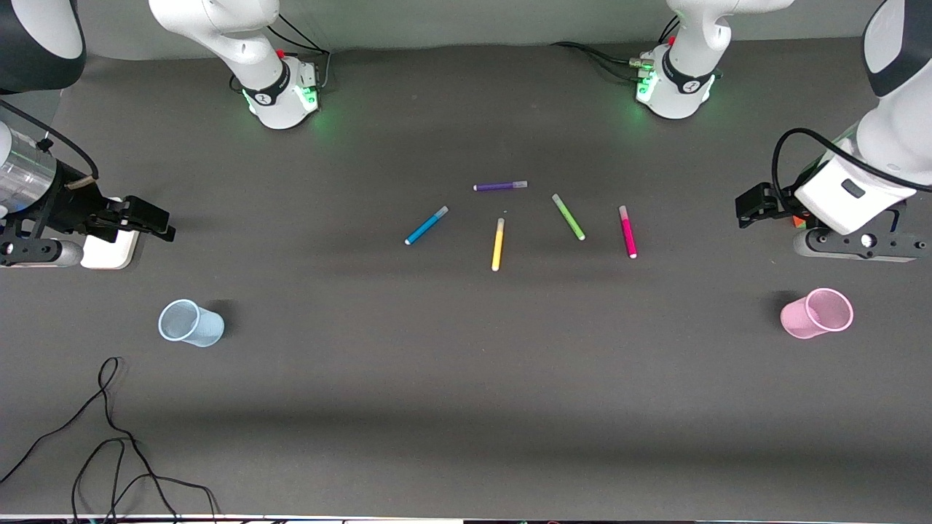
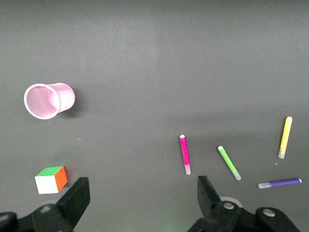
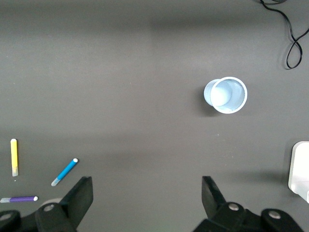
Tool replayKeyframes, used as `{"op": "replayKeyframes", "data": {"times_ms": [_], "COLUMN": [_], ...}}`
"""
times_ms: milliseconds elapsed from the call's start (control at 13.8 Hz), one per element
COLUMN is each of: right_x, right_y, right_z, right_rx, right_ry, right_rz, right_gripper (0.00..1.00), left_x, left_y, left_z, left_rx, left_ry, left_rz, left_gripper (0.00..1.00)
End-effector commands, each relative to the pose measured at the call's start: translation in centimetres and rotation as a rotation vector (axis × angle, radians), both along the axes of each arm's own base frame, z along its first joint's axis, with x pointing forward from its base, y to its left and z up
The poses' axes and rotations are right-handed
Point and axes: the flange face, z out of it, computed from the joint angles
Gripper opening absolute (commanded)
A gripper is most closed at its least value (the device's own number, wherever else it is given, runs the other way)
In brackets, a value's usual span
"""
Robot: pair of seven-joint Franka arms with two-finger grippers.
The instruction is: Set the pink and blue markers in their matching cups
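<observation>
Five pens lie loosely fanned in the middle of the dark table (image 1: 466, 407), none touching another. The purple pen (image 1: 500, 186) lies farthest from the front camera, the yellow pen (image 1: 498, 244) nearest to it, and the green pen (image 1: 568, 217) lies between the yellow pen and the pink marker (image 1: 628, 231). The blue marker (image 1: 427, 225) lies toward the right arm's end of the group, the pink marker toward the left arm's end. Both lie flat with open table around them.

The blue cup (image 1: 191, 323) stands upright toward the right arm's end, well apart from the pens and nearer the front camera than they are. The pink cup (image 1: 817, 314) stands likewise at the left arm's end. A small colour cube (image 2: 51, 179) sits near the pink cup, under the left gripper. A white block (image 1: 109, 251) lies under the right arm, and a black cable (image 1: 109, 444) trails over the table's near corner.

The left gripper (image 2: 143, 193) hangs above the table near the cube, fingers spread wide, holding nothing. The right gripper (image 3: 147, 193) hangs above its own end near the blue cup, equally wide and empty.
</observation>
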Motion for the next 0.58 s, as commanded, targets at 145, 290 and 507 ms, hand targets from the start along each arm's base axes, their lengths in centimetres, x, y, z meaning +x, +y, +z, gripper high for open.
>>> {"op": "replayKeyframes", "data": {"times_ms": [145,290,507], "right_x": [0.2,0.2,0.2], "right_y": [-0.1,0.1,2.4], "right_z": [-0.1,-0.1,-0.5], "right_rx": [0.016,0.014,0.018], "right_ry": [-0.006,-0.006,0.006], "right_rz": [-0.024,-0.020,-0.053], "right_gripper": [1.00,1.00,1.00], "left_x": [-0.9,-0.9,-1.1], "left_y": [-0.1,-0.1,-0.2], "left_z": [0.7,0.7,0.3], "left_rx": [0.006,0.005,-0.007], "left_ry": [-0.002,-0.003,-0.004], "left_rz": [0.010,0.010,0.011], "left_gripper": [0.99,0.99,0.99]}}
